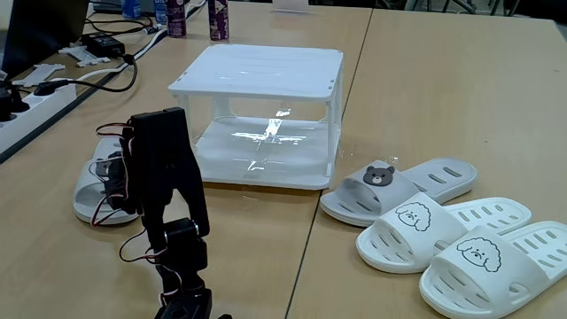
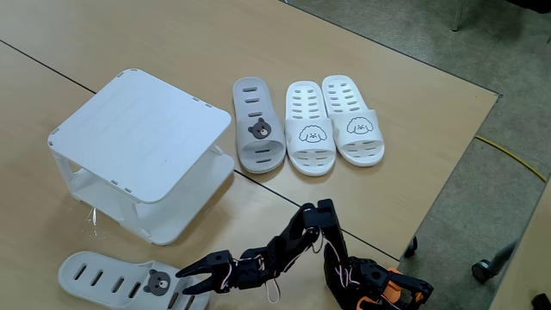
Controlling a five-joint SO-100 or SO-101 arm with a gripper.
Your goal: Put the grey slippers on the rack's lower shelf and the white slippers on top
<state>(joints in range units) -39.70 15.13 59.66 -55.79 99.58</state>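
Looking down in a fixed view, you see the gripper at the lower left of the frame with its jaws spread apart and holding nothing, the tips poised just over the strap end of one grey slipper that lies flat on the table along the bottom edge. Your arm reaches leftward from its base at the lower right. Just above that slipper, at the left of the frame, stands the rack; its top and lower shelf carry no slippers. To the right of the rack, in the upper middle, the other grey slipper lies beside the white slippers, the three side by side in a row. In the lower fixed view, the rack sits at the centre, the near grey slipper is partly hidden behind the black arm at the left, and the remaining grey slipper and white slippers lie at the lower right.
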